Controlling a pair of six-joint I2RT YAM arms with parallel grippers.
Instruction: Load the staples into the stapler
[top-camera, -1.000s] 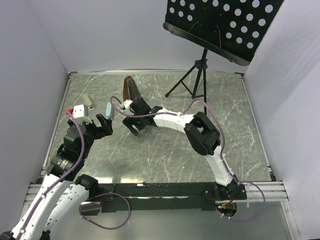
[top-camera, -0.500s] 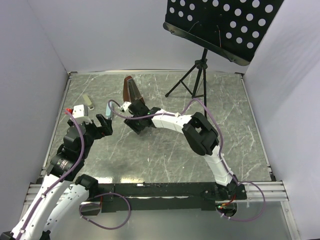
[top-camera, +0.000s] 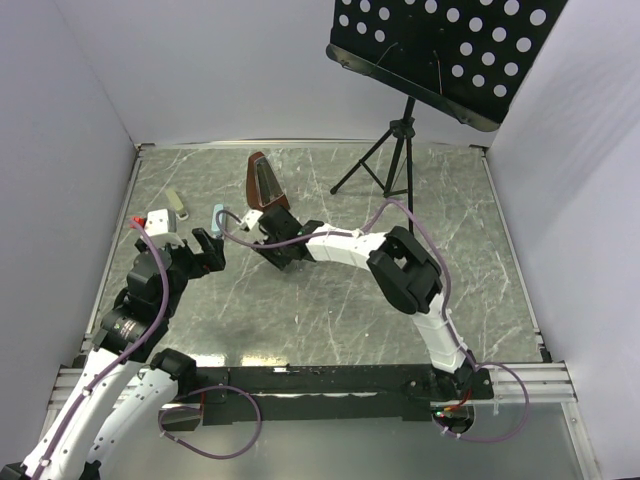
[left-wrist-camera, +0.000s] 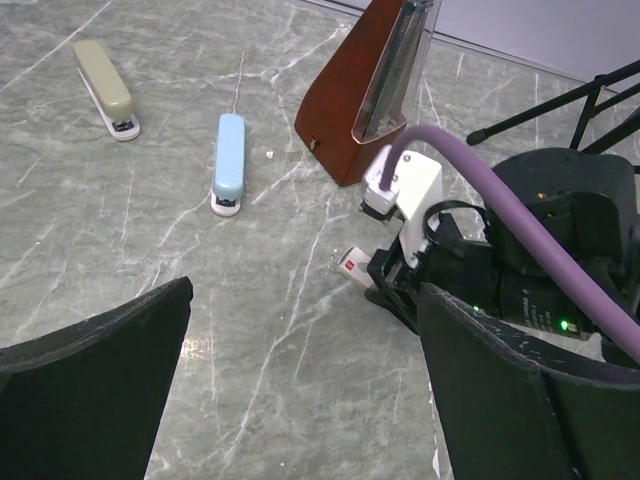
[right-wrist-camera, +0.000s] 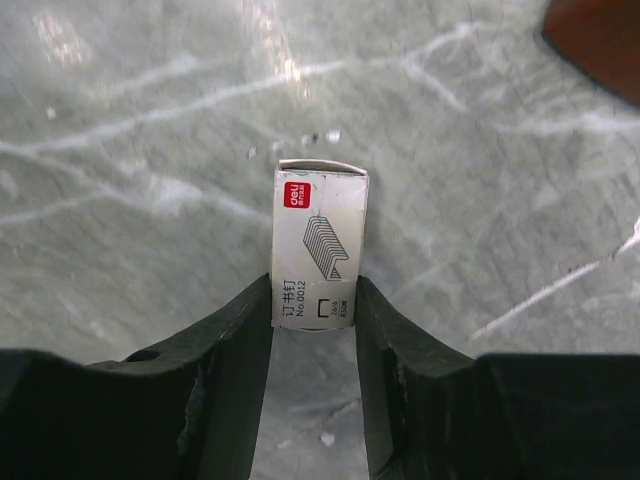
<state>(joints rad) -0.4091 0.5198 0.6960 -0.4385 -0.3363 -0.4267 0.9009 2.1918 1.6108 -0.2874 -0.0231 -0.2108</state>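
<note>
Cream cardboard staple box (right-wrist-camera: 320, 245) lies flat on the grey marble table (right-wrist-camera: 150, 120), pinched at its near end by the right gripper (right-wrist-camera: 313, 300); left gripper (left-wrist-camera: 305, 300) spread wide. Step in hand: securing the box. Next move, likely: open the right gripper and release it on the table

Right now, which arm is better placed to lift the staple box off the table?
Right. Its hand has the staple box pinched from both sides; the left hand hangs open, apart from it.
</note>
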